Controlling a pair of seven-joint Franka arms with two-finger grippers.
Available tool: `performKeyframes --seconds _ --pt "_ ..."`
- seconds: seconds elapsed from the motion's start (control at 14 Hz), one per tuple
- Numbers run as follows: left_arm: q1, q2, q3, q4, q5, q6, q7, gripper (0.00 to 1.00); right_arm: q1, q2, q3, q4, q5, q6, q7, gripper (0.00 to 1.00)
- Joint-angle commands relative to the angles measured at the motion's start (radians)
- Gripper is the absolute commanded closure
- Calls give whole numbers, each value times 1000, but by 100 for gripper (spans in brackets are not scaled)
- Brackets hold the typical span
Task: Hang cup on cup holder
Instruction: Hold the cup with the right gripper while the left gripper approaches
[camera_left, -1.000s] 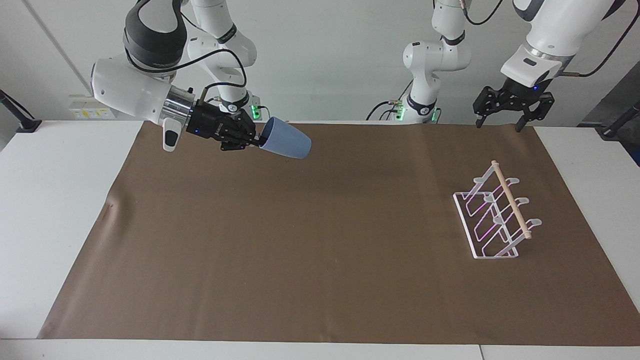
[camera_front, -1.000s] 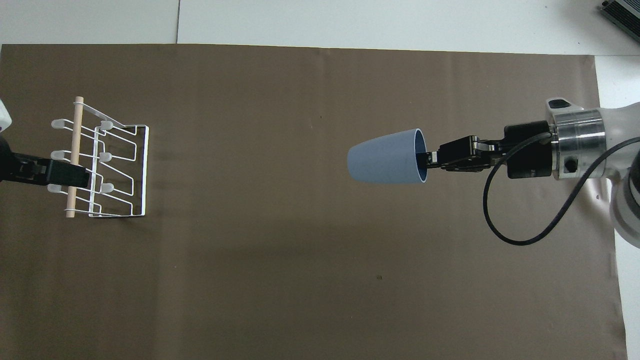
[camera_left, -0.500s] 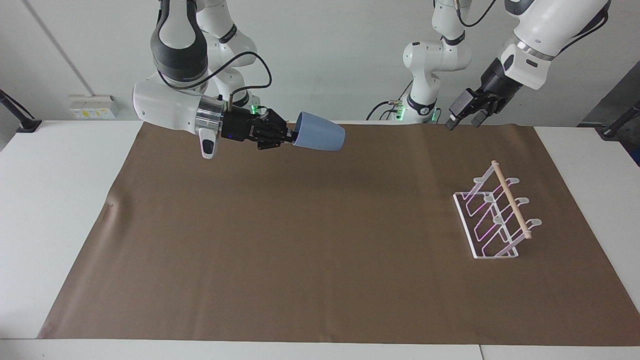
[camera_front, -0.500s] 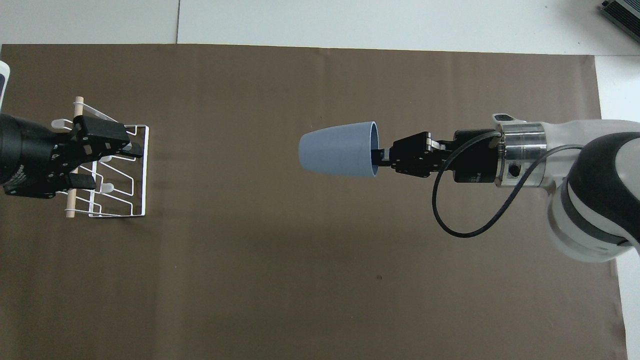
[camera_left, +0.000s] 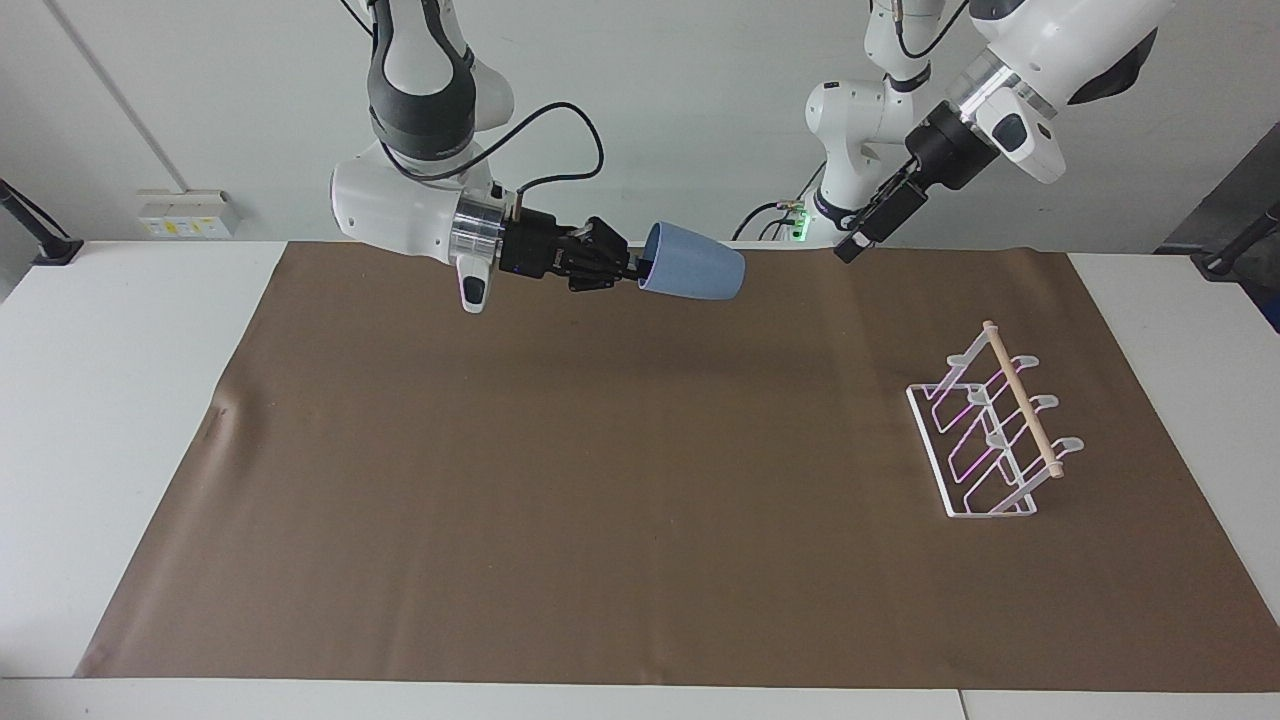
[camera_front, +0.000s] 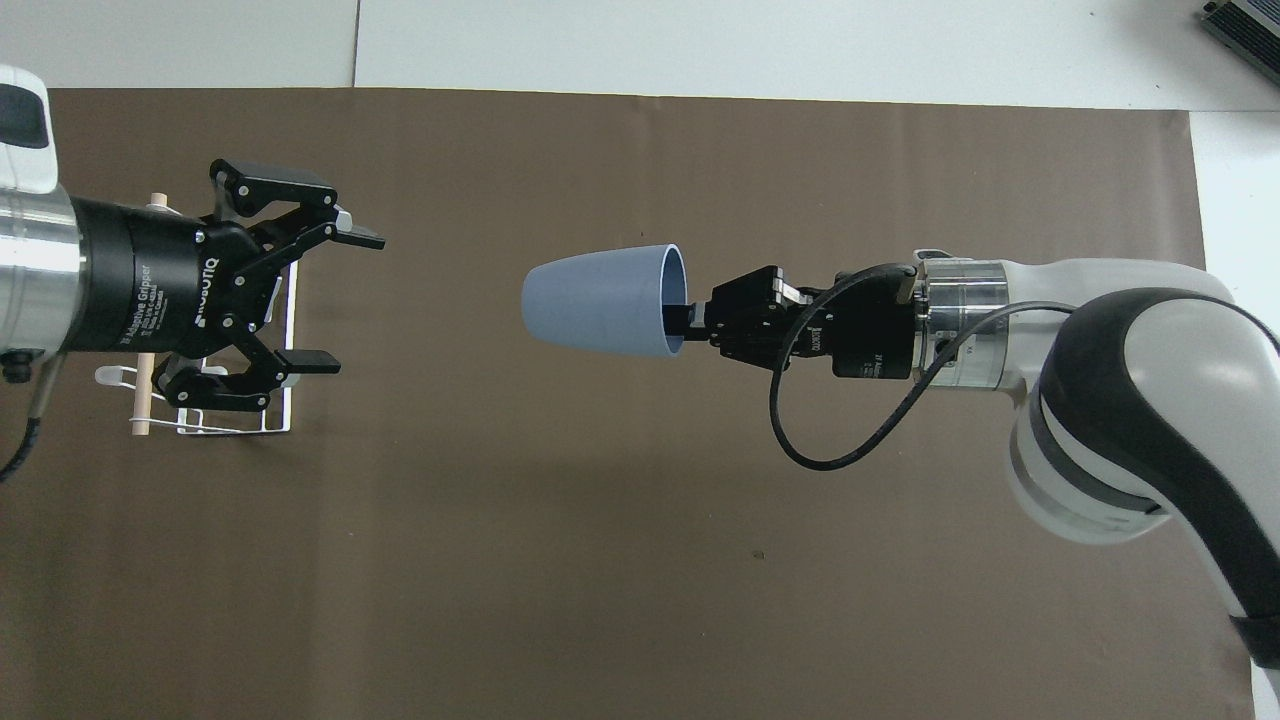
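Carried toward the left arm's end since the earlier frame, the cup (camera_left: 692, 275) now hangs over the middle of the brown mat (camera_left: 640, 470), clear of its surface. Its long axis lies near horizontal, rounded base toward the left gripper (camera_front: 335, 300), open mouth toward the right gripper (camera_left: 634, 274), whose fingertips are clamped on the rim. One light-blue, handleless, tapering cup. One cup holder (camera_left: 990, 430), white wire with a wooden rod, stands well apart. Left gripper's jaws spread wide, empty.
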Motion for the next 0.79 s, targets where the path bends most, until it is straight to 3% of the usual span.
performKeyframes --seconds 0.0,0.21,0.71 --pt "-15 21 -19 3 -43 77 -226 0 23 13 -1 -6 49 6 13 100" --pt "-20 55 -49 23 -82 85 -481 0 24 25 -1 -9 66 -3 14 100" --pt "-58 106 -56 16 -107 142 -707 0 12 13 2 -38 165 -55 17 100"
